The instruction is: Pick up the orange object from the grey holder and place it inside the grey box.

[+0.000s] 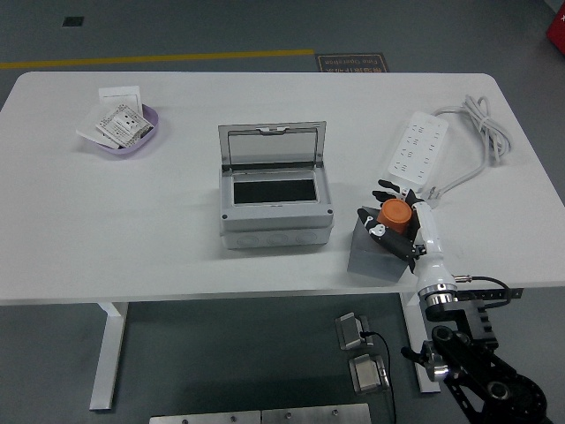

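Note:
The orange object [395, 213] is a small cylinder sitting at the top of the grey holder [369, 257], a wedge-shaped block at the table's front right. My right hand [393, 221] comes in from the lower right and its fingers are curled around the orange object. The grey box [275, 216] stands at the middle of the table, left of the holder, with its clear lid [272, 145] open and tilted back; its dark inside is bare. The left arm is out of view.
A white power strip [418, 154] with its coiled cable [484, 131] lies behind the holder at the right. A purple bowl [128, 132] holding paper packets sits at the back left. Under the table are pedals [357, 331] on the floor.

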